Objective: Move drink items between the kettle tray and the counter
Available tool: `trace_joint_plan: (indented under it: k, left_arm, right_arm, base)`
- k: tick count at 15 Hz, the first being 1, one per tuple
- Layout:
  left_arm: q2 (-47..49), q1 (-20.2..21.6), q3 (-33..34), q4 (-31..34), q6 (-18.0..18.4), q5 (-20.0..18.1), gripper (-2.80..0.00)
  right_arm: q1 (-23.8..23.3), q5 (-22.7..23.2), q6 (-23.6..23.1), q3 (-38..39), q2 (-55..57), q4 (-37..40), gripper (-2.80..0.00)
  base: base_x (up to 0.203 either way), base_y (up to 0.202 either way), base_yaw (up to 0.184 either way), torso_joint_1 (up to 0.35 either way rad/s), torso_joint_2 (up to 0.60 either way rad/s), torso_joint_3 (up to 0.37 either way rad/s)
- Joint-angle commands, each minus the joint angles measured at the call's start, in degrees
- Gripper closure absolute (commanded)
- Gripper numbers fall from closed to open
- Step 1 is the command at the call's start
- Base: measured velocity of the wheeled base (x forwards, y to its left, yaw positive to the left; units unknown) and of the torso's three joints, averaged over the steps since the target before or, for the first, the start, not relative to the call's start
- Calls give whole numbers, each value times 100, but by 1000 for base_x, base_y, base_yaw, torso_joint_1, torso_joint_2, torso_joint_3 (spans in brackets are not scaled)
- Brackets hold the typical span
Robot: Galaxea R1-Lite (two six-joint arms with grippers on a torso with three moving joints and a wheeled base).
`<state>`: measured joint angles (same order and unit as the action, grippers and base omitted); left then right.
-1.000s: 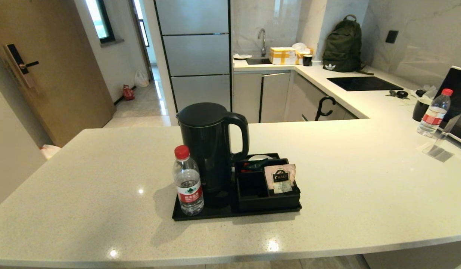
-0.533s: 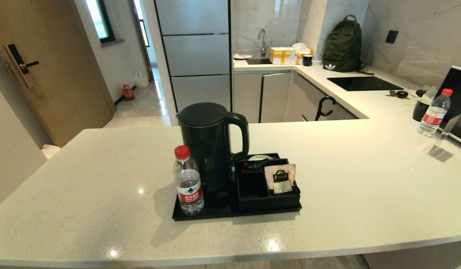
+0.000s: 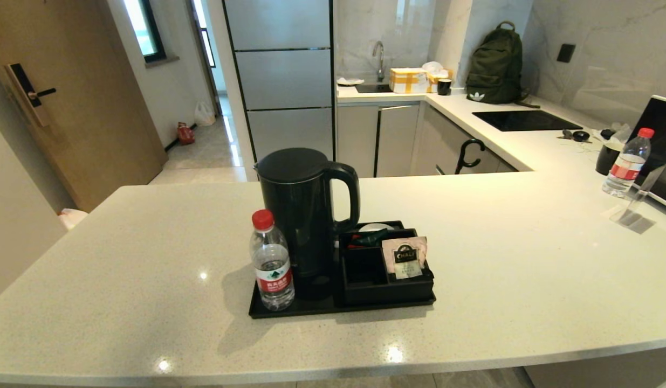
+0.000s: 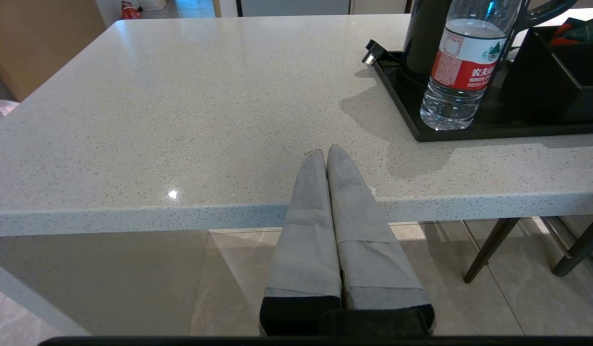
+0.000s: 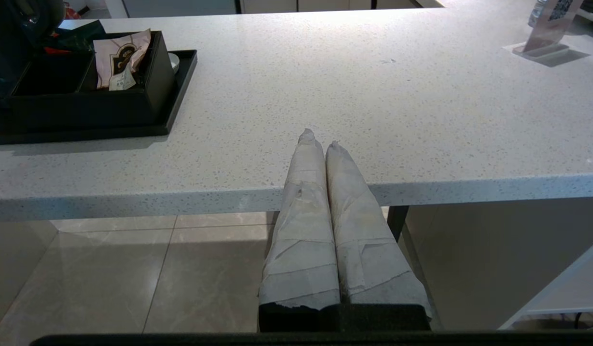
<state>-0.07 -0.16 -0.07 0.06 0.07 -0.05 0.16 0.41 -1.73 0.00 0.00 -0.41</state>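
Your left claw (image 4: 327, 153) and right claw (image 5: 319, 139) are both pressed together, empty, near the table (image 3: 527, 269) edge, apart from the kettle tray (image 3: 311, 310).

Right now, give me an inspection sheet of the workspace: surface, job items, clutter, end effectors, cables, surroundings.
Surface: white speckled counter, glossy, bare around the tray.
Job items: tray near the front edge; bottle upright at its front left corner; kettle upright behind the bottle; sachet leaning in the tray's box.
Clutter: second bottle and a clear stand on the far right of the counter.
End effectors: left end effector and right end effector both shut, empty, at the counter's front edge, apart from the tray.
Cables: a plug at the tray's back corner; cord not seen.
Surroundings: backpack, sink tap, door.
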Motion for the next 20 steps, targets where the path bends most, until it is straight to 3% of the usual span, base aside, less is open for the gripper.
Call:
trace_joint_plan:
  k: [1, 20]
  left_arm:
    - [7, -2, 0, 3, 1, -4, 0]
    - [7, -2, -1, 3, 1, -4, 0]
  right_arm:
    - [2, 2, -3, 0, 9, -2, 0]
    - [2, -41, 68, 0, 9, -2, 0]
  base:
    - [0, 0, 0, 0, 0, 0]
    - [0, 0, 0, 0, 0, 0]
